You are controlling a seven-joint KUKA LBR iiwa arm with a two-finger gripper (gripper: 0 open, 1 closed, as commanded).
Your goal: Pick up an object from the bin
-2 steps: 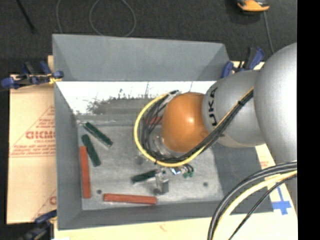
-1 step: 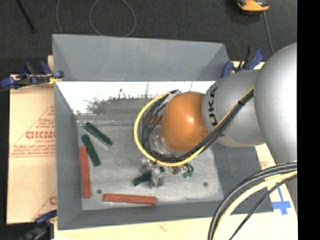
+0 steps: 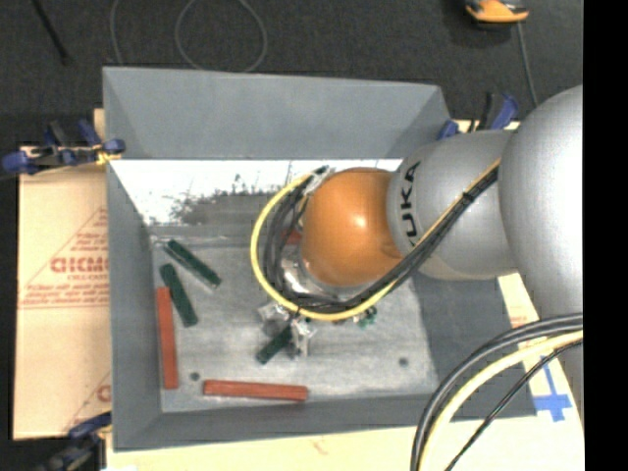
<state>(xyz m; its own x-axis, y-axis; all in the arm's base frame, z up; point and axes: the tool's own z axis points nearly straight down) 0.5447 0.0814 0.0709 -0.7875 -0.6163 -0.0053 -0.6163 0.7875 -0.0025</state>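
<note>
Where the bin (image 3: 265, 116) meets its left wall, a long red bar (image 3: 168, 340) lies along the floor, running from near to far. Just to its right are two dark green sticks: a slanted green stick (image 3: 192, 263) further back and a shorter green stick (image 3: 180, 295) nearer, beside the top of the red bar. A second red bar (image 3: 255, 392) lies flat along the near wall, well apart from the others.

Right of these, at the middle of the floor, the gripper (image 3: 289, 330) is down low, and a dark green piece (image 3: 271, 350) pokes out from under it towards the near left. This piece is the thing nearest the gripper and touches or almost touches it. Whether the gripper is open, closed or clamped on the piece cannot be told, as the orange cover (image 3: 343, 226) and the cables looped round it hide the tool from above. Further right, the grey arm (image 3: 491, 204) reaches in over the bin's right wall.

As I judge it, the step in hand is the grasp itself, at the bottom of the reach. The next move would call for a firm hold on the green piece and then a straight lift, clear of the near red bar and the walls
</note>
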